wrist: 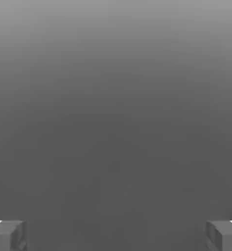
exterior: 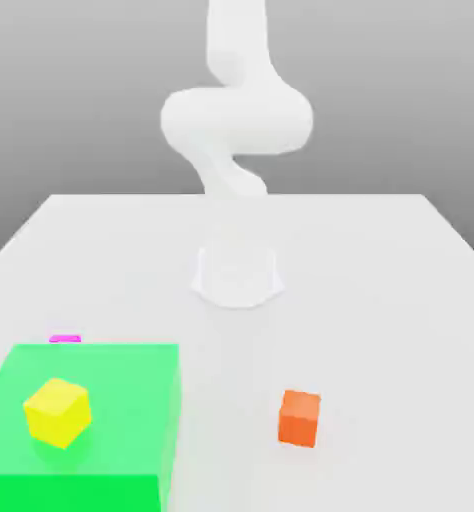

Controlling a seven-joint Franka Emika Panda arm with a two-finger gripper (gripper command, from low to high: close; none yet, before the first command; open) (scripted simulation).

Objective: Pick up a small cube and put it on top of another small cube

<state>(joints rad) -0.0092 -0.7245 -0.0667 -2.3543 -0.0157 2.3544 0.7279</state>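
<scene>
Nearest the camera, a big green block (exterior: 81, 425) is sitting on the worktop (exterior: 381, 260) with a yellow cube (exterior: 57, 411) resting on its top face. Behind that block's far edge the small cube (exterior: 65, 339) is peeking out as a thin magenta sliver, mostly hidden. In the hand view the pincer (wrist: 116, 235) is standing fully open and holding nothing, its fingertips (wrist: 8, 235) spread wide. I cannot place the pincer in the exterior view, so which way the magenta cube lies from it is unclear; the block is probably shielding the cube on one side. An orange cube (exterior: 300, 417) is sitting well apart from both.
</scene>
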